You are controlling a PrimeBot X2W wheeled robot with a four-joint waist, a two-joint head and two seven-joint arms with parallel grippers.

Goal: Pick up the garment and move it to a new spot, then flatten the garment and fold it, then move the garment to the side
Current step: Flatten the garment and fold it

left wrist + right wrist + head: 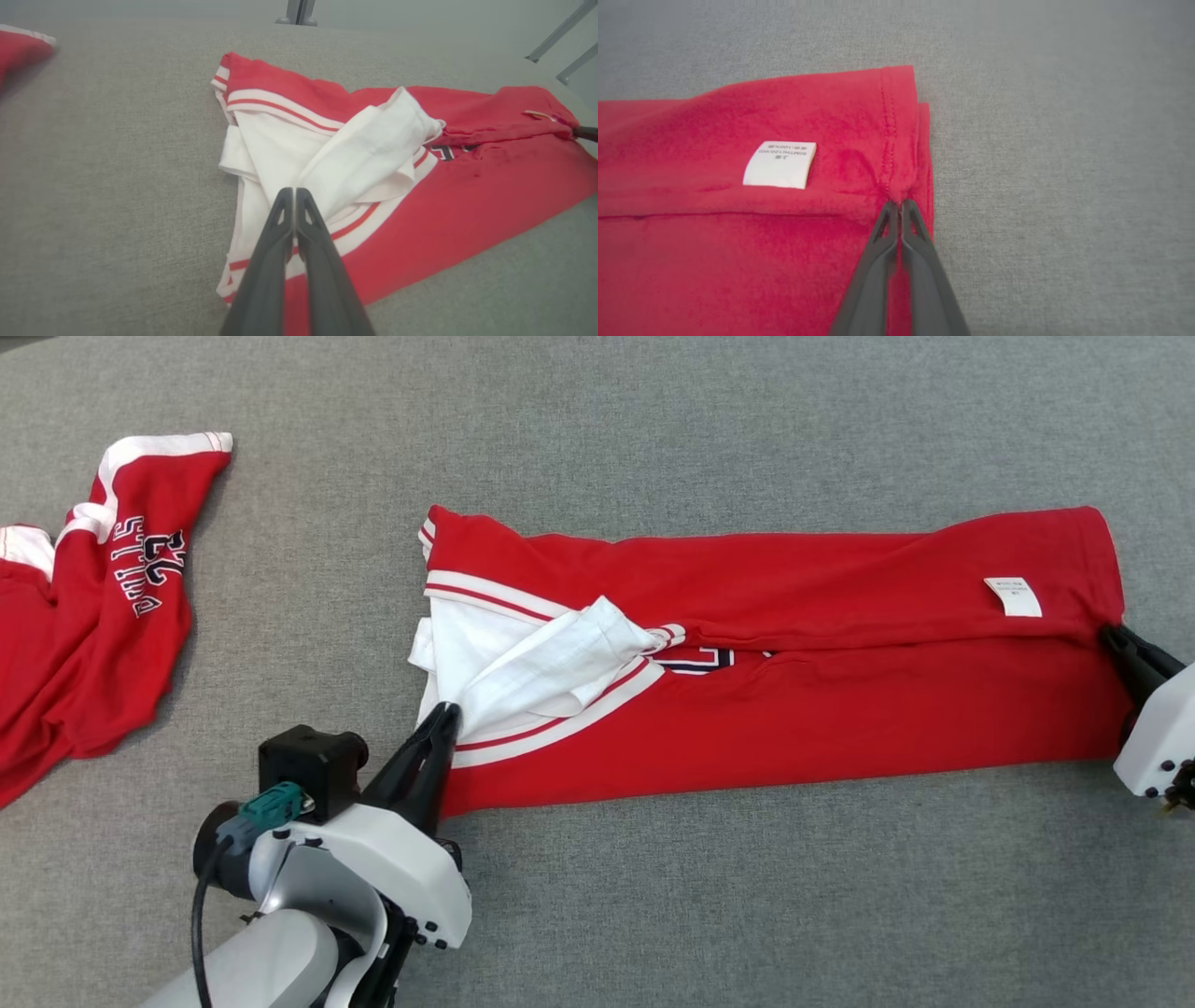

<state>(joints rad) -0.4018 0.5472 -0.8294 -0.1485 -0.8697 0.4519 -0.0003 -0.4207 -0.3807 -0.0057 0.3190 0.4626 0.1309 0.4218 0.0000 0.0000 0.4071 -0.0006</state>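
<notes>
A red garment [794, 709] with white trim lies lengthwise across the grey surface, its far half folded over the near half. Its white sleeve [541, 663] is bunched at the left end. My left gripper [448, 714] is shut on the white sleeve fabric [327, 177] there, with the fingertips [294, 193] pinched together. My right gripper [1113, 635] is shut on the hem corner of the folded red layer [896, 140] at the right end. A white care label [781, 164] sits on the red cloth near that corner.
A second red and white garment [93, 607] with dark lettering lies crumpled at the far left. Grey felt-like surface [747, 896] stretches all around. Metal frame legs [296, 11] stand beyond the far edge.
</notes>
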